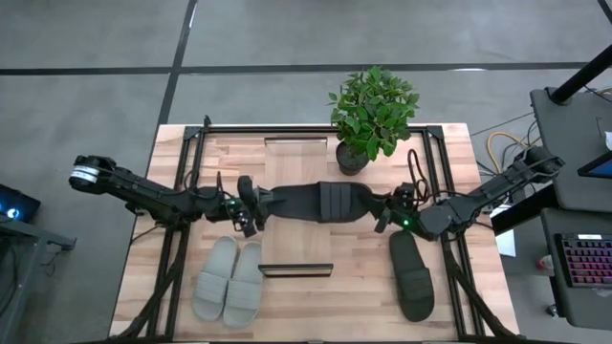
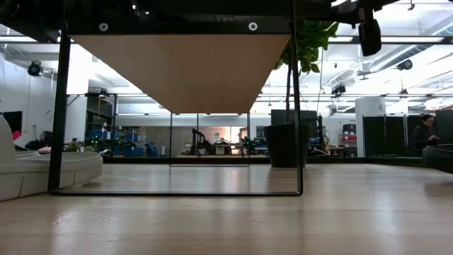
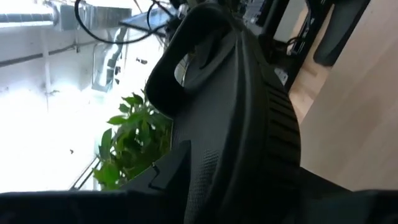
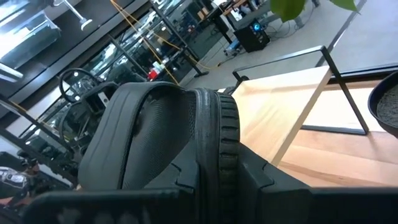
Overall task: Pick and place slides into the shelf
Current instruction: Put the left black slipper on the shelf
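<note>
A black slide (image 1: 320, 203) hangs crosswise over the middle of the shelf (image 1: 297, 161), whose plank shows from below in the low view (image 2: 180, 67). My right gripper (image 1: 385, 209) is shut on the slide's right end. My left gripper (image 1: 251, 205) stands at its left end with fingers apart. The slide fills the left wrist view (image 3: 249, 124), and its strap (image 4: 140, 124) shows in the right wrist view. A second dark slide (image 1: 412, 277) lies sole down at the near right. A pale grey pair (image 1: 229, 280) lies side by side at the near left. My right gripper pinches the black slide's right end between its two fingers, one on each face of the sole, with the ribbed sole edge (image 4: 217, 146) running out between them. The fingers come level from the table's right, along the slide. The slide is clear of the tabletop; contact with the plank is hidden. My left gripper has its fingers on either side of the slide's left end (image 1: 271, 202); whether they touch it I cannot tell.
A potted plant (image 1: 371, 115) stands at the far side, just right of the shelf and close behind the held slide. Dark metal rails (image 2: 60, 106) carry the plank. Bare tabletop (image 1: 335, 306) lies between the grey pair and the dark slide.
</note>
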Controlling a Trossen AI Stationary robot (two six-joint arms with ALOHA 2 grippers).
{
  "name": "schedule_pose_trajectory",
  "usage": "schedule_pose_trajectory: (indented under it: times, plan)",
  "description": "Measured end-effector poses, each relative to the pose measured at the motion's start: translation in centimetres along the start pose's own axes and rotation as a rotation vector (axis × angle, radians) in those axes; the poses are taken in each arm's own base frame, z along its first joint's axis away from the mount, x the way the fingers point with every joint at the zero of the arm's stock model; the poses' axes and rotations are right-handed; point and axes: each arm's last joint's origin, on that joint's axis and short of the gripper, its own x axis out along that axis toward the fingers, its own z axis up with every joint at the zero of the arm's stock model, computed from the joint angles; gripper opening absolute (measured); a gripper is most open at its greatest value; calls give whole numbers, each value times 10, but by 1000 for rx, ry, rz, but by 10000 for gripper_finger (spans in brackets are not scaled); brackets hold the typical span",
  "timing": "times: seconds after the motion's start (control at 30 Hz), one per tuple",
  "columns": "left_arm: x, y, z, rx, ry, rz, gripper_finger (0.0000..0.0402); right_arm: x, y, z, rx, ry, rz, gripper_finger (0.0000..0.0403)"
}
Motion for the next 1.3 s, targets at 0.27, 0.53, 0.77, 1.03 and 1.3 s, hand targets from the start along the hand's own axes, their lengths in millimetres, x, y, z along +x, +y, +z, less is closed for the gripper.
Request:
schedule_pose_trajectory:
  times: [0.27, 0.53, 0.77, 1.03, 1.3]
  plan:
    - [0, 0, -4, -63, 141, 33, 135, 0, 5, 5, 7, -27, 32, 42]
    - [-2, -3, -6, -52, 169, 23, 135, 0, 6, 5, -6, -23, 52, 41]
    - [-2, -3, -7, -54, 185, 28, 135, 0, 6, 6, -10, -22, 58, 41]
    - [-2, -3, -7, -85, 194, 33, 173, 0, 6, 6, -10, -23, 59, 41]
    - [-2, -3, -8, -74, 206, 36, 219, -1, 8, 8, 5, -36, 76, 41]
